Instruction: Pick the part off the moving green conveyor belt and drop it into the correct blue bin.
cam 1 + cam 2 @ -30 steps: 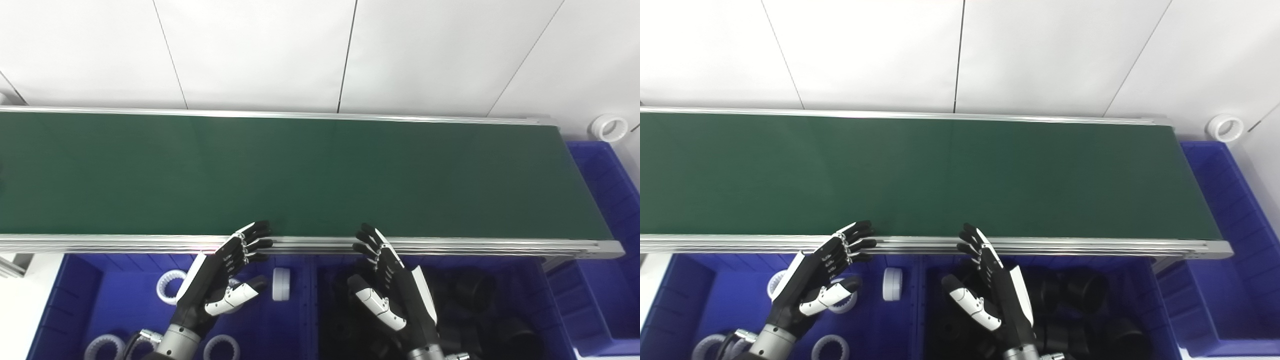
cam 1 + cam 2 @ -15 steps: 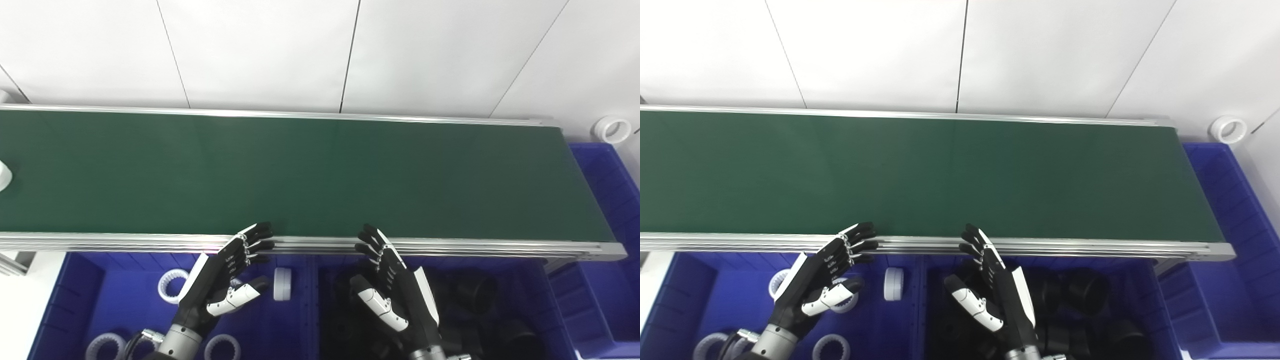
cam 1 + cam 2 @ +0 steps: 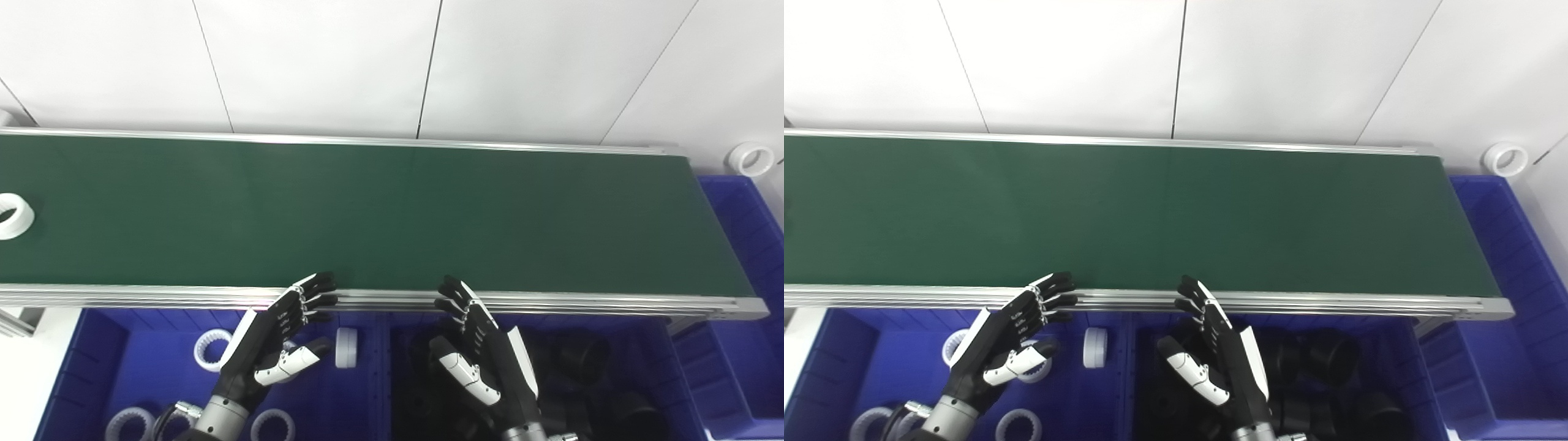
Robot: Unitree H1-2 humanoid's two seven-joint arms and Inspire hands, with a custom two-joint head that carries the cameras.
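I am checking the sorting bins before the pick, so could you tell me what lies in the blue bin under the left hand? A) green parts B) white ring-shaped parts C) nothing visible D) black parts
B: the blue bin below the left hand holds white rings, while black parts fill the neighbouring bin.
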